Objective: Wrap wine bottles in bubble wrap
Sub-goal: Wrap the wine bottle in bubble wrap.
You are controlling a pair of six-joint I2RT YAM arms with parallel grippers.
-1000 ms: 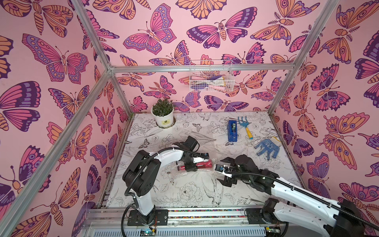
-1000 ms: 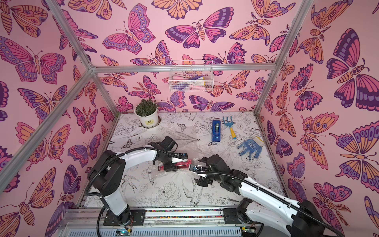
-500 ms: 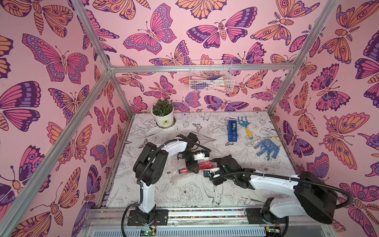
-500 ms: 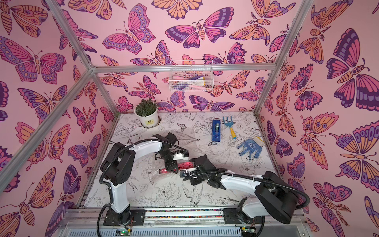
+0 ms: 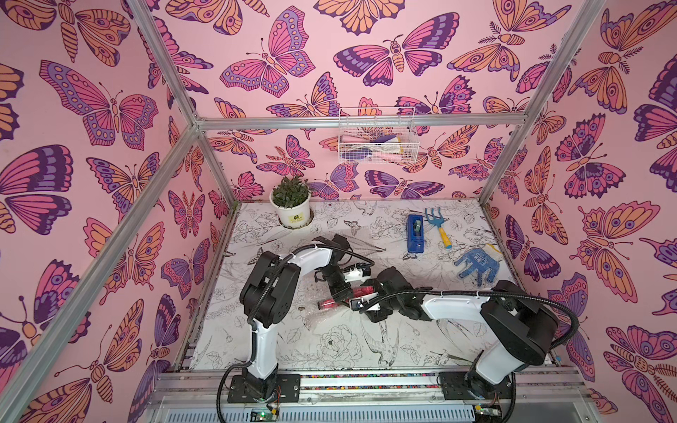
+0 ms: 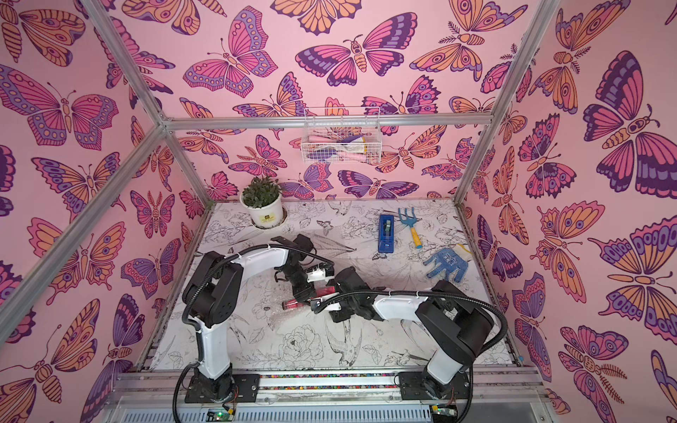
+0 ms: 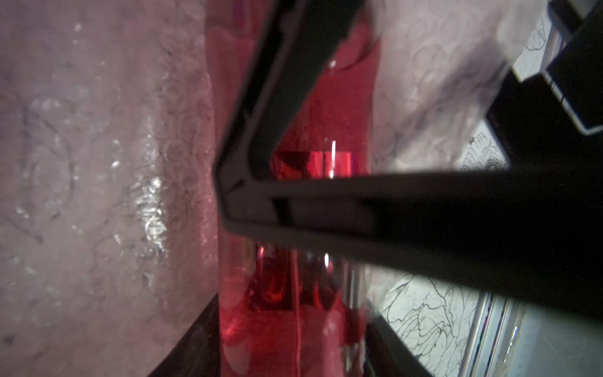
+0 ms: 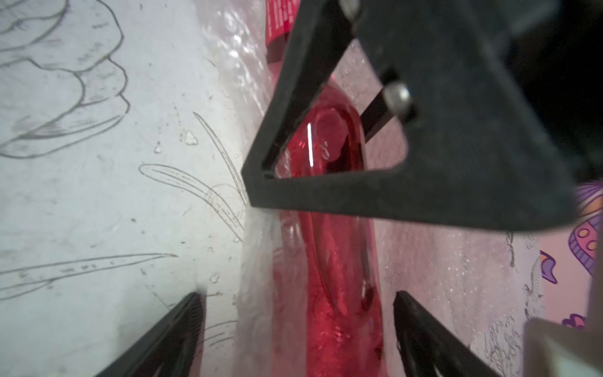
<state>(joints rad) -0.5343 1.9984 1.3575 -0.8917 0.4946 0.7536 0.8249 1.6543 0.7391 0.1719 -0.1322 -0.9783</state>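
**Status: early-mid task.**

**Bottle** (image 5: pixel 327 303): on its side on the counter (image 5: pixel 366 351). It's abt centre betw the left & right edges and a bit nearer the front edge than the back. Long axis runs roughly along the front edge, slight skew.

**Wrap** (image 5: pixel 317 322): the bottle sits on it. The wrap is clear, so you can't trace its outline well in either top view. Rumpled wrap shows just front of the bottle.

**Left pincer** (image 5: pixel 341 296): down over the bottle's mid-section and clamped on it. In the left wrist view the bottle runs betw the jaws, w/ wrap banked up along one side. Can't tell if any wrap is pinched in the grip too.

**Right pincer** (image 5: pixel 366 297): at the bottle's end nearer the right edge. Jaws are apart, straddling the bottle, not clamped. The right wrist view shows a gap each side of the bottle, w/ wrap under & beside it.

**Done, as I read it:**
- Bottle laid on the wrap.
- One firm hold on it.

**Not done:**
- No full turn of wrap round the bottle. Red shows bare from above at the end twd the left edge.
- Ends not tucked.
- Prob. no tape on yet: the dispenser (image 5: pixel 414 234) sits well apart, nr the back right corner.

**Left for you:** roll bottle + wrap together till it's covered, close both ends, secure. I'd put it under halfway.
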